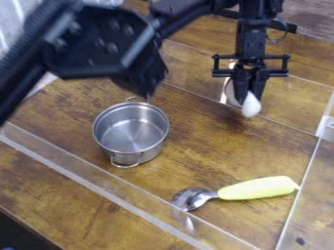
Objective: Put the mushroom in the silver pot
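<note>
Fingers [248, 86] clamped on the mushroom [247, 100], far right of the bench [209, 146]. Best lift it clear, carry left over the silver pot [131, 132], centre above the rim before release.

The pot [131, 133] sits left of centre on the table [229, 146]; the mushroom [247, 101] is at upper right, the spoon [239, 191] at lower right.

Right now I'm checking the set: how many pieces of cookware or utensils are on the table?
2: the silver pot left of centre, and a yellow-green-handled spoon near the front right. The dark arm covers the upper left, so more could be hidden.
</note>
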### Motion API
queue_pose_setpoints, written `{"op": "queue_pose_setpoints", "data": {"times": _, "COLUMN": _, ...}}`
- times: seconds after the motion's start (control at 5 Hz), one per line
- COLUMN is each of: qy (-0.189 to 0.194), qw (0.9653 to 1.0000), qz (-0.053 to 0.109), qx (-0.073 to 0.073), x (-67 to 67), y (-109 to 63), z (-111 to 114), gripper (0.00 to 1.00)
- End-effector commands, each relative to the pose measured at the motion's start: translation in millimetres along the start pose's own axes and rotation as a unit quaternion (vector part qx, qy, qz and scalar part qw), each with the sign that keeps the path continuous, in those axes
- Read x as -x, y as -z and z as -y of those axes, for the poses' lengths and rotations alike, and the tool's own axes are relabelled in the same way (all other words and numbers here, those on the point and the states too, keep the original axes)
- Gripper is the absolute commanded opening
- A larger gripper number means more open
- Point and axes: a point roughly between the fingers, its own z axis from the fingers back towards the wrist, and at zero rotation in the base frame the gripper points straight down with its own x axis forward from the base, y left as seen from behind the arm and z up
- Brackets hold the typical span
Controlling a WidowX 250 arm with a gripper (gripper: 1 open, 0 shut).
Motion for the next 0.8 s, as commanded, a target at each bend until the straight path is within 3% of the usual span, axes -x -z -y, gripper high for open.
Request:
{"op": "queue_pose_setpoints", "data": {"times": 0.0, "qy": 0.018, "qw": 0.9973, "qz": 0.046, "qx": 0.055, "x": 19.5, "y": -64.2, "z": -24, "gripper": 0.00}}
{"op": "queue_pose_setpoints", "data": {"times": 0.4, "qy": 0.030, "qw": 0.9952, "qz": 0.055, "qx": 0.075, "x": 42.4, "y": -101.1, "z": -70, "gripper": 0.00}}
{"op": "queue_pose_setpoints", "data": {"times": 0.6, "qy": 0.020, "qw": 0.9945, "qz": 0.062, "qx": 0.082, "x": 51.7, "y": -90.5, "z": -102, "gripper": 0.00}}
